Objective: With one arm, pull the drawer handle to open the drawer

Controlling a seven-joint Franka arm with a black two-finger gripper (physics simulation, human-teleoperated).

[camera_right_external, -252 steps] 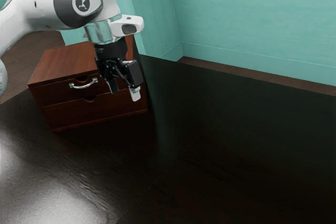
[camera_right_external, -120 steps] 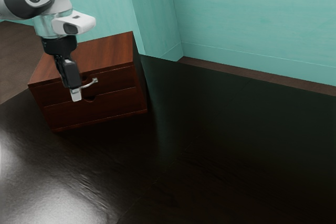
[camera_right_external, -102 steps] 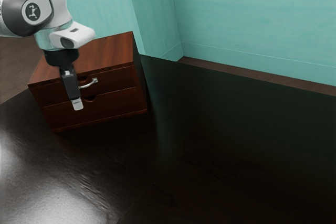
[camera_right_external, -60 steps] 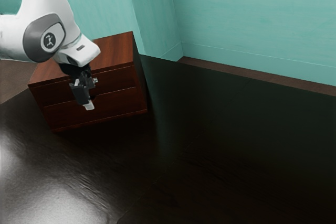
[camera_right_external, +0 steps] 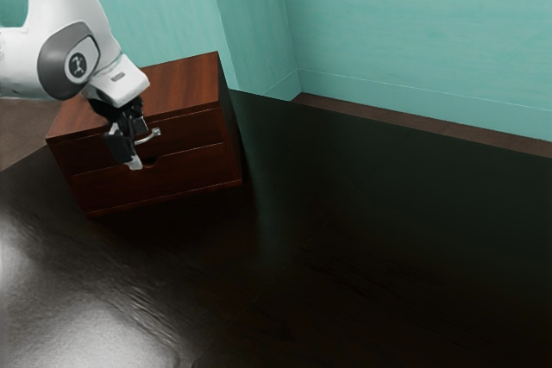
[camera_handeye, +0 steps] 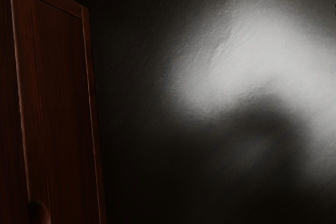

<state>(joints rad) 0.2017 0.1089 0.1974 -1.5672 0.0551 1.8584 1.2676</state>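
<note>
- Dark, glossy table (camera_right_external: pixel 345 256) carries a small reddish-brown wooden cabinet (camera_right_external: pixel 177 84) near its far corner, at the exterior view's left.
- On the cabinet's front, the upper drawer (camera_right_external: pixel 194 129) bears a curved metal handle (camera_right_external: pixel 152 135). The drawer's front looks level with the rest of the cabinet's front, so it reads as closed.
- Below it in the cabinet sits the lower drawer (camera_right_external: pixel 181 174), which has a small notch in its upper edge under the handle.
- The black gripper (camera_right_external: pixel 129 151) hangs in front of the cabinet, right at the handle's end nearer the exterior view's left, with one white-tipped end reaching down over the seam between the two drawers. Whether it is spread or clamped on the handle cannot be told from this angle.
- The white arm (camera_right_external: pixel 60 58) comes in above the cabinet's left corner and covers part of its top and front.
- Nothing stands on the table in front of the cabinet; pale glare lies on the tabletop well in front of it.
- Behind the cabinet rises a teal wall (camera_right_external: pixel 414 23), with a jutting corner just beside the cabinet's right rear edge.
- A brown floor strip (camera_right_external: pixel 431 124) runs between the table's far edge and the wall.
- In the wrist view, the cabinet's (camera_handeye: pixel 47 108) wood-grained face stands next to the dark table (camera_handeye: pixel 236 77) with a bright sheen.
</note>
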